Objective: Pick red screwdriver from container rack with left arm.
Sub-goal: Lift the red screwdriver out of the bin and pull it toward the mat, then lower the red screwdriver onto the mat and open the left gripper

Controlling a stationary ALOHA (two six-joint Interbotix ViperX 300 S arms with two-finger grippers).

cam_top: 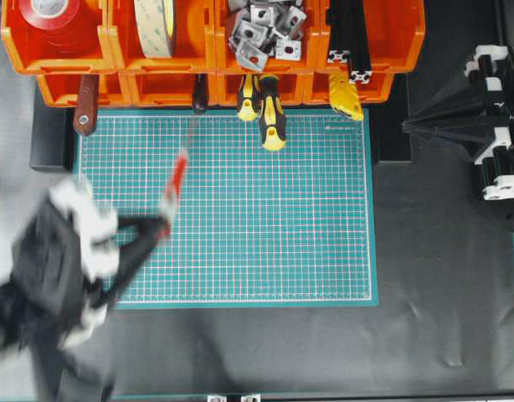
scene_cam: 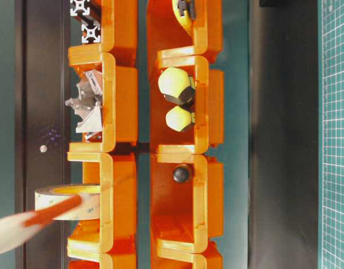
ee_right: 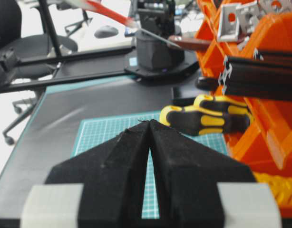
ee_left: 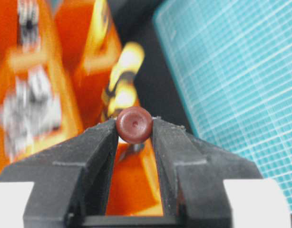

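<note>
My left gripper [cam_top: 162,224] hangs over the left part of the green mat, blurred by motion, shut on the red screwdriver [cam_top: 175,182]. The thin shaft points up toward the container rack [cam_top: 213,42]. In the left wrist view the round red end cap [ee_left: 134,124] is pinched between the black fingertips of the left gripper [ee_left: 134,127]. The table-level view shows the red screwdriver [scene_cam: 46,216] as a red-and-white streak in front of the container rack [scene_cam: 124,101]. My right gripper [cam_top: 406,126] rests at the right, beside the mat. Its jaws [ee_right: 149,124] are shut on nothing.
Two yellow-and-black screwdrivers [cam_top: 269,113] and a dark red-brown handle [cam_top: 85,105] stick out of the lower bins. The upper bins hold red tape [cam_top: 56,21], a tape roll [cam_top: 156,25], metal brackets [cam_top: 265,29] and black extrusions [cam_top: 349,33]. The green cutting mat [cam_top: 265,218] lies below the bins.
</note>
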